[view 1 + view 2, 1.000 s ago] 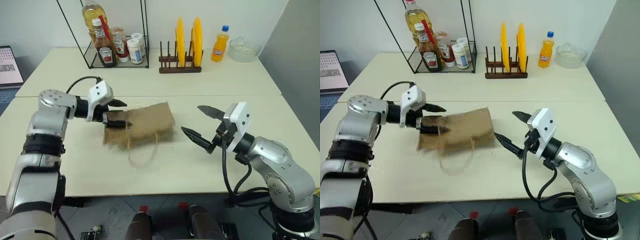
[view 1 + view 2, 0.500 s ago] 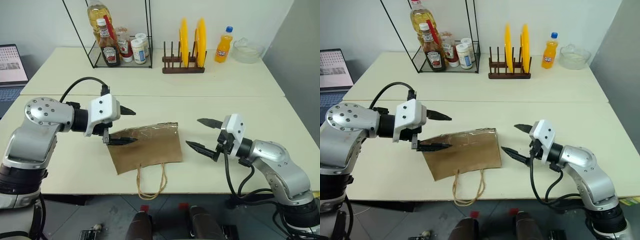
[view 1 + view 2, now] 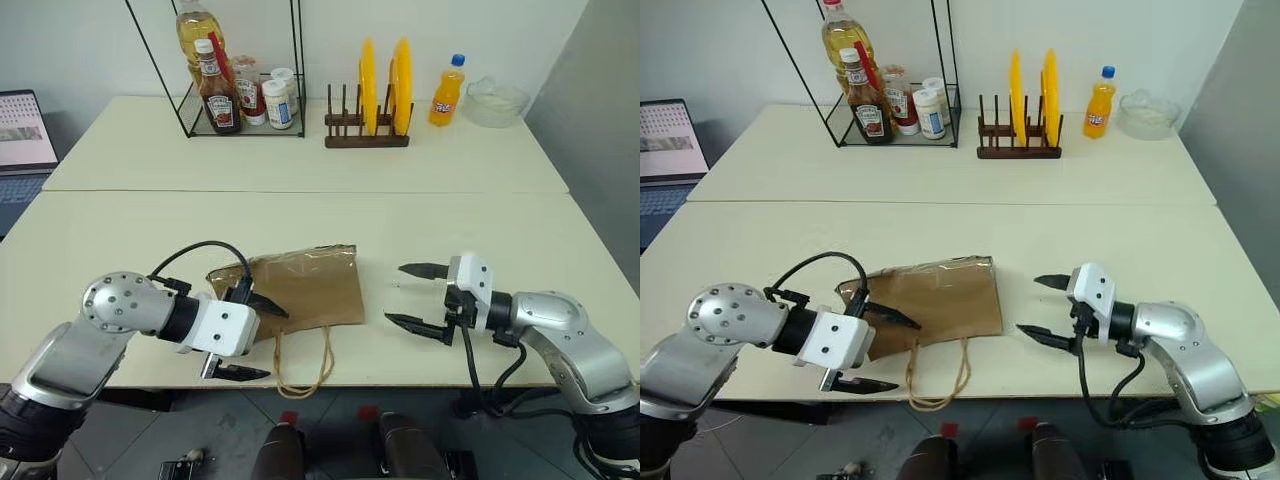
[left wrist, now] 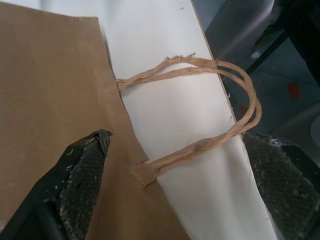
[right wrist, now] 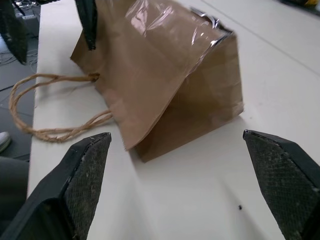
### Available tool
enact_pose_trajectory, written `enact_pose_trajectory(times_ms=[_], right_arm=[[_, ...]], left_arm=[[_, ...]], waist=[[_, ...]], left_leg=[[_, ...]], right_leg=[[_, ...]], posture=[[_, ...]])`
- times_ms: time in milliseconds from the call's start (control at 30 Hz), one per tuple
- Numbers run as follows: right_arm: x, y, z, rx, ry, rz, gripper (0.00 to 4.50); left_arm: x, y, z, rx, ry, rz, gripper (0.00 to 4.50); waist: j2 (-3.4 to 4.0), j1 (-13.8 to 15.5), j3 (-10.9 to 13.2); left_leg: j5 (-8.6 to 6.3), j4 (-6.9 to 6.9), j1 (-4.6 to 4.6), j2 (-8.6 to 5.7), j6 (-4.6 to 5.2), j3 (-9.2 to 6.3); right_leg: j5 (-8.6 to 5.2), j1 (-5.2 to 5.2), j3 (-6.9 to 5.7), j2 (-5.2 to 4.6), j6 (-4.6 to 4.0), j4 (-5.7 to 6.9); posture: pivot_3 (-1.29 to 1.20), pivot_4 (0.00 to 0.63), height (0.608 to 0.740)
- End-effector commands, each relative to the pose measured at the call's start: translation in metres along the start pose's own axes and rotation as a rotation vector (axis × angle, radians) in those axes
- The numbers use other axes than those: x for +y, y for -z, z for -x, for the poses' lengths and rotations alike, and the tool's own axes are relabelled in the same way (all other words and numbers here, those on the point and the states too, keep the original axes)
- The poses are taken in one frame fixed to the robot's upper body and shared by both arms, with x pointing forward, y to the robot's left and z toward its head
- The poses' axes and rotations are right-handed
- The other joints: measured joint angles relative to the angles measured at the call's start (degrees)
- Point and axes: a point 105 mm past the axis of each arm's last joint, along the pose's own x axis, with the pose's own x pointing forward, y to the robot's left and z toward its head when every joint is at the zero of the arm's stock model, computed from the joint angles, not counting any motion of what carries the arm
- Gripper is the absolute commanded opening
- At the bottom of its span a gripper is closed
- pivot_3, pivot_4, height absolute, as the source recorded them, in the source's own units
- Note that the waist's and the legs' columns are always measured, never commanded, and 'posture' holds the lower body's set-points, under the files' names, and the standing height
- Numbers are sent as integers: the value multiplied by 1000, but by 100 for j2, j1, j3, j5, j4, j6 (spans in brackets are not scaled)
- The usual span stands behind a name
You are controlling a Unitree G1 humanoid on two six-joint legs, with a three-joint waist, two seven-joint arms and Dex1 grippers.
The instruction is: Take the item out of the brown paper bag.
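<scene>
At the table's near edge, the left gripper (image 3: 245,337) hangs with jaws wide and empty at the mouth of the bag (image 3: 300,290), one finger over the paper, the other off the edge beside the twine handles (image 3: 302,365). The bag lies flat, mouth toward the robot, long axis running left to right; the bottle is unseen, presumably inside. The right gripper (image 3: 418,298), equally wide and empty, waits just right of the bag's right side, so the left is nearer the opening.
</scene>
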Motion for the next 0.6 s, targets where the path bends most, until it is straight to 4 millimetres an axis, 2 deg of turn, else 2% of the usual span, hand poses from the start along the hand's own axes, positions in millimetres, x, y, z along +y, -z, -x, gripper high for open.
enact_pose_trajectory(times_ms=[33, 333, 433, 533, 600], right_arm=[[6, -8, 1, -11, -32, 52, 4446], [-1, -9, 1, -3, -14, 56, 4446], [-2, -10, 1, -1, -10, 59, 4446], [-1, -10, 1, 2, -13, 65, 4500], [2, -8, 1, 11, -28, 85, 4500]], left_arm=[[-2, 0, -8, -16, 5, -48, 4500], [0, -2, -33, -96, -28, -67, 4500], [5, -8, -39, -155, -69, -5, 4500], [13, -17, -38, -225, -110, 86, 3908], [16, -21, -36, -252, -124, 136, 3281]], waist=[[0, 5, 0], [0, 14, 0], [0, 16, 0], [0, 14, 0], [0, 13, -1]], left_leg=[[0, 0, 1, 0, 0, 0], [0, 0, 2, 0, 0, 1], [0, 1, 3, -1, 0, 1], [0, 2, 2, -1, 0, 0], [0, 2, 4, 0, 0, -1]], right_leg=[[0, 0, 0, 0, 0, 0], [0, 0, 1, 0, 0, 2], [0, 2, 1, 0, 0, 2], [1, 3, 1, 0, 0, 3], [1, 3, 0, 0, 0, 5]], posture=[[0, 150, 740], [0, 150, 740], [0, 150, 740], [0, 150, 740], [0, 150, 740]])
